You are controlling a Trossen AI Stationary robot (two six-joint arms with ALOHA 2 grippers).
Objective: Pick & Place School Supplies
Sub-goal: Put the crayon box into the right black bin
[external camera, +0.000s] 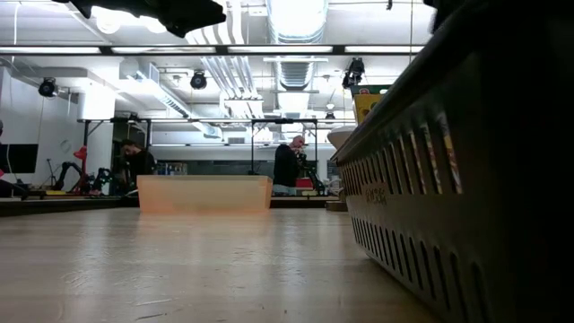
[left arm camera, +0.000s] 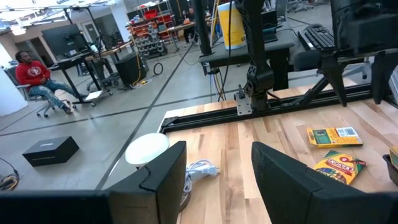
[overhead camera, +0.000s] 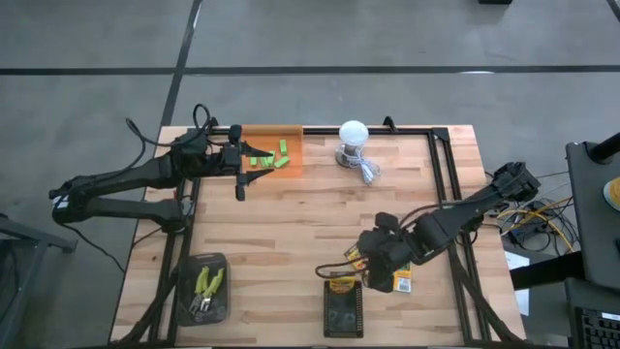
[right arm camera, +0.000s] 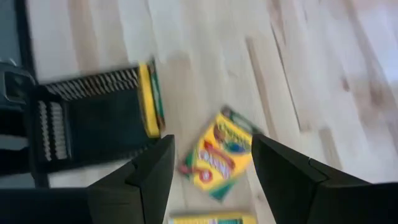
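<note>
Green blocks: several small bright-green blocks lay inside the orange bin at the table's far edge, left of centre. Sorted, by the look of it; exact count was hard to make out.

Plier tools: two yellow-green-handled tools rested in the dark tray near the table's near left corner. Judged done.

Crayon boxes: one box stood on edge against the far wall of the black slotted basket at the near edge, right of centre. A second crayon box lay flat on the wood just beside the basket. A third also lay on the table near the right side. Two were left to place.

Right gripper: right gripper hung over the loose crayon box by the basket, fingers apart and straddling it, nothing held.

Left gripper: left gripper hovered at the far left part of the table next to the orange bin, fingers apart, empty.

White bulb: white bulb with cable sat at the far edge near centre; not part of the job.

Progress: roughly two thirds through, judged from what lay sorted; remaining work looked to be the right arm's.
</note>
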